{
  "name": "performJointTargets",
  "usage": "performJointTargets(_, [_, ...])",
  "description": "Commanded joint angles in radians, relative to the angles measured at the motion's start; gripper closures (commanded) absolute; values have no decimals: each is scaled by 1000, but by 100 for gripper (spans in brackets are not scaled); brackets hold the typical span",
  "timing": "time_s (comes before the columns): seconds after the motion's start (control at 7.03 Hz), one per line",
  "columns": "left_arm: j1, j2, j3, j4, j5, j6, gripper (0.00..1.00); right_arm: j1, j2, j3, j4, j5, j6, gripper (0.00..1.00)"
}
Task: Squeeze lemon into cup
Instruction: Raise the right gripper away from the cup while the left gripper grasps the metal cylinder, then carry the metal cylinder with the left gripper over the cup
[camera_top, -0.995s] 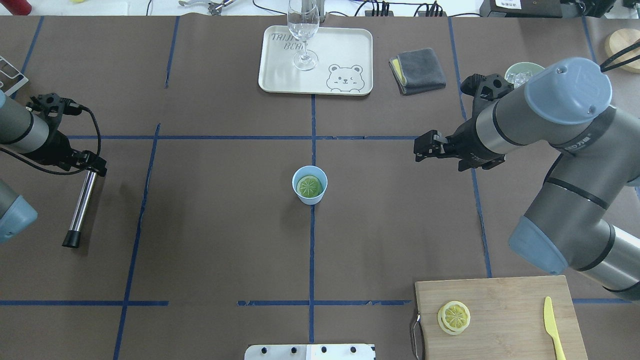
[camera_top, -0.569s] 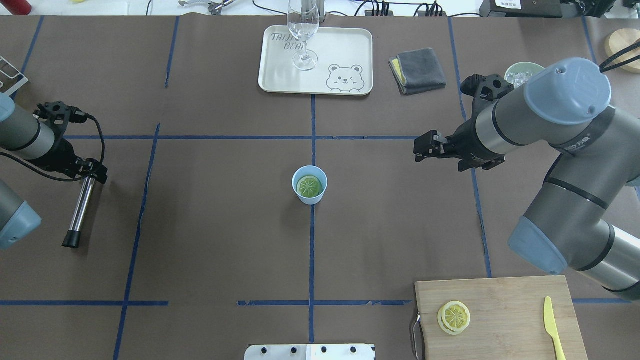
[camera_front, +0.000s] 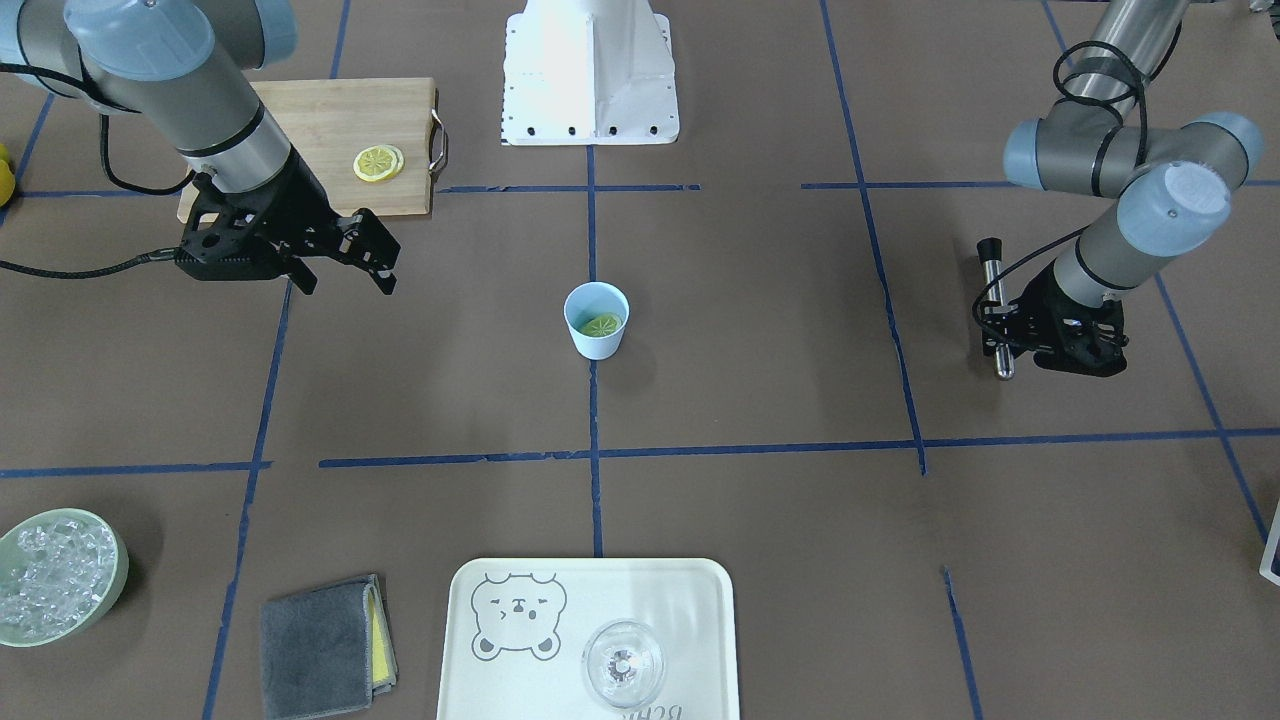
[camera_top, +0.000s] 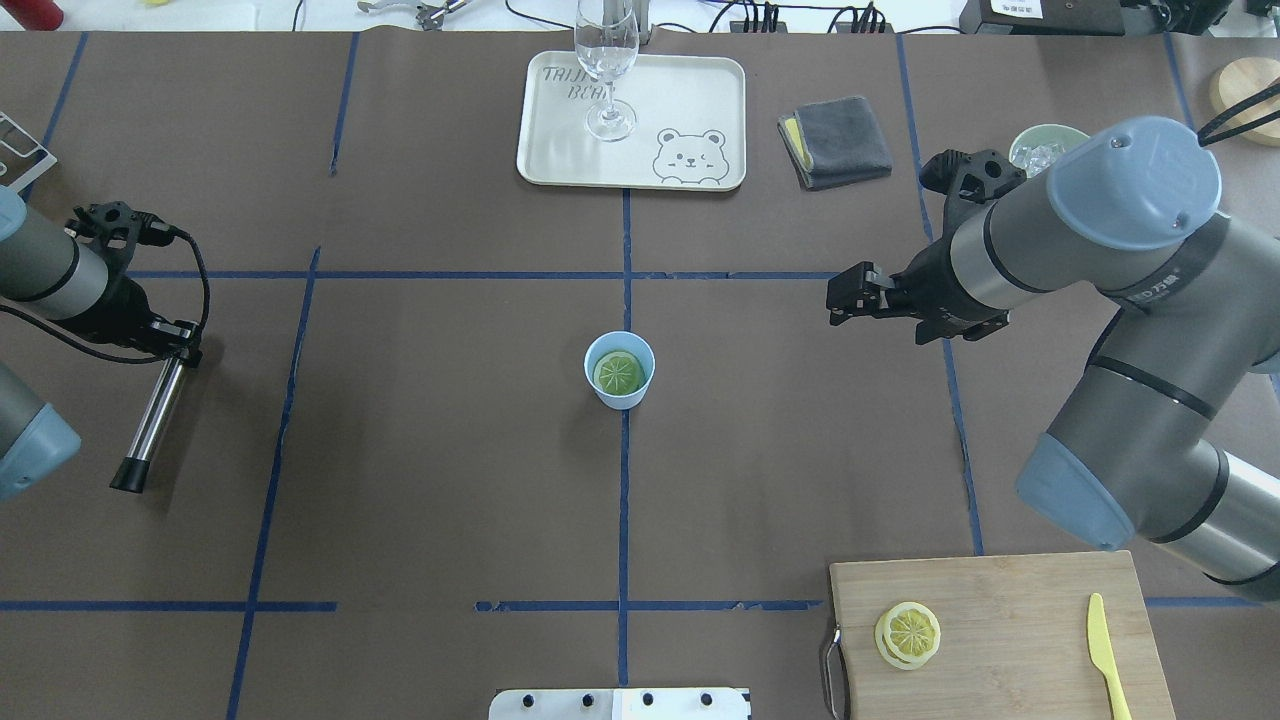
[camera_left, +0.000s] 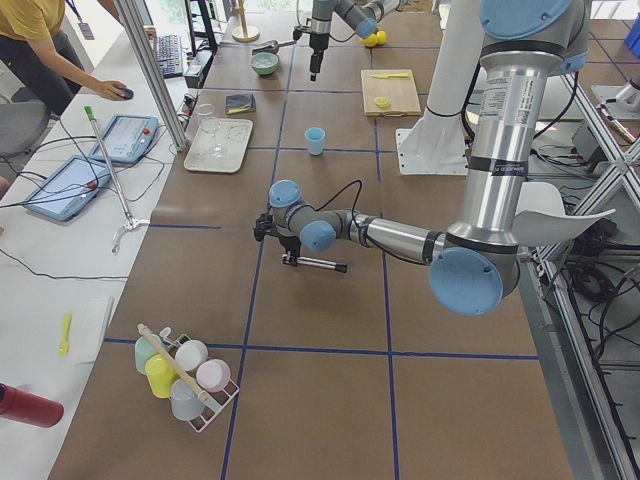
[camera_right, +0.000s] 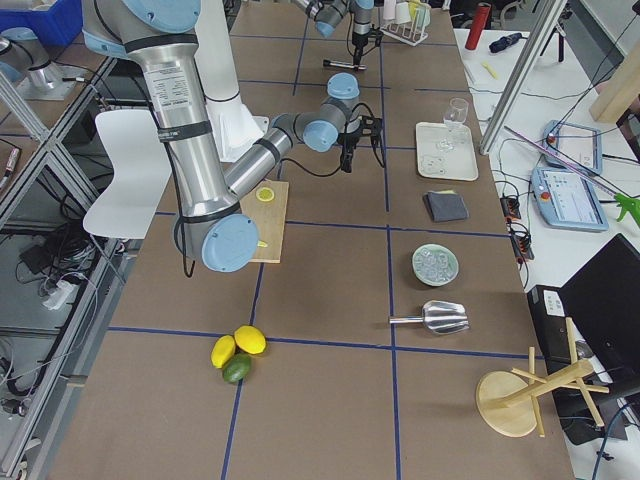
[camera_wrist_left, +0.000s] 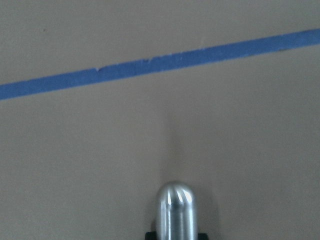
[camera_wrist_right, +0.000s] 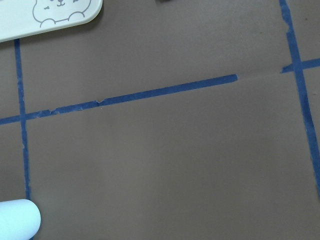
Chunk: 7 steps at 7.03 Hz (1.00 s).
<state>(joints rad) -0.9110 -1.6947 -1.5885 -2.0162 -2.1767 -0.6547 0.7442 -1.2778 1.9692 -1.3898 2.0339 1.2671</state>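
The pale blue cup (camera_top: 620, 390) stands at the table's centre and also shows in the front view (camera_front: 597, 342). A lemon slice (camera_top: 619, 372) lies flat inside it. More lemon slices (camera_top: 908, 634) are stacked on the cutting board (camera_top: 1010, 610). My right gripper (camera_top: 838, 298) hovers to the right of the cup, open and empty. The cup's lower side shows at the bottom left of the right wrist view (camera_wrist_right: 17, 220). My left gripper (camera_top: 178, 345) is far to the left, shut on a steel rod with a black tip (camera_top: 155, 415).
A yellow plastic knife (camera_top: 1108, 655) lies on the board. At the far side are a white bear tray (camera_top: 690, 100) with a clear glass (camera_top: 606, 60), a grey cloth (camera_top: 838, 140) and a pale green ice bowl (camera_top: 1040, 148).
My left gripper has closed on the rod, whose black tip shifted slightly left. The right arm, cup and lemon slices have stayed put.
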Motion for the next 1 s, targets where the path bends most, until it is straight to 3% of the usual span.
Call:
performJointTargets(0.0, [3, -14, -115, 1, -2, 1, 100, 1, -2, 2, 0, 3, -2, 0])
performJointTargets(0.43, [150, -216, -263, 4, 6, -2, 100, 21, -32, 5, 0, 31, -36, 0])
performJointTargets(0.57, [152, -346, -251, 8, 6, -9, 100, 47, -61, 4, 0, 32, -91, 0])
performJointTargets(0.71, [167, -405, -267, -5, 5, 0, 100, 64, -84, 4, 1, 31, -136, 0])
performJointTargets(0.85, [167, -399, -283, -124, 26, 3, 100, 73, -87, -1, 2, 29, -153, 0])
